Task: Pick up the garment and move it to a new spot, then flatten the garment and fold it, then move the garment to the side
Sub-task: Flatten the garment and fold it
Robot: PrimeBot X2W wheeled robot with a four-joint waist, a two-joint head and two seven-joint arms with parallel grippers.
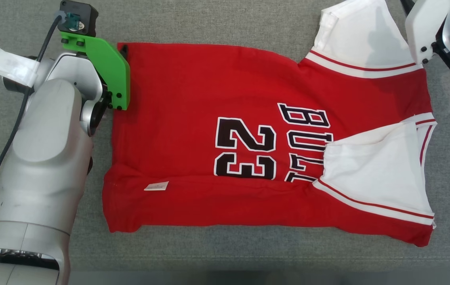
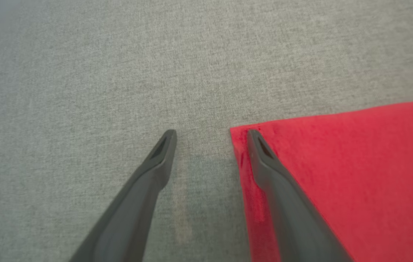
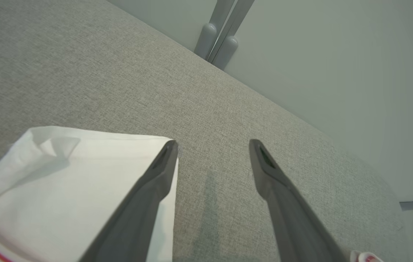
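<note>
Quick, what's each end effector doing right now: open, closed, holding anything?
Left end effector: open, holding nothing, at a corner of the jersey.
Right end effector: open, holding nothing, at the white sleeve.

- Before me lies a grey woven surface, and one thing rests on it.
- A red garment is spread flat across the middle, hem toward 9 o'clock and shoulders toward 3 o'clock.
- Its black "23" sits just past centre toward 3 o'clock, turned sideways.
- The far sleeve, white, points to 1 o'clock and lies straight on the grey.
- The near sleeve, white, lies over the chest at 4 o'clock, covering part of the lettering.
- A small white label shows on the red at 7 o'clock.
</note>
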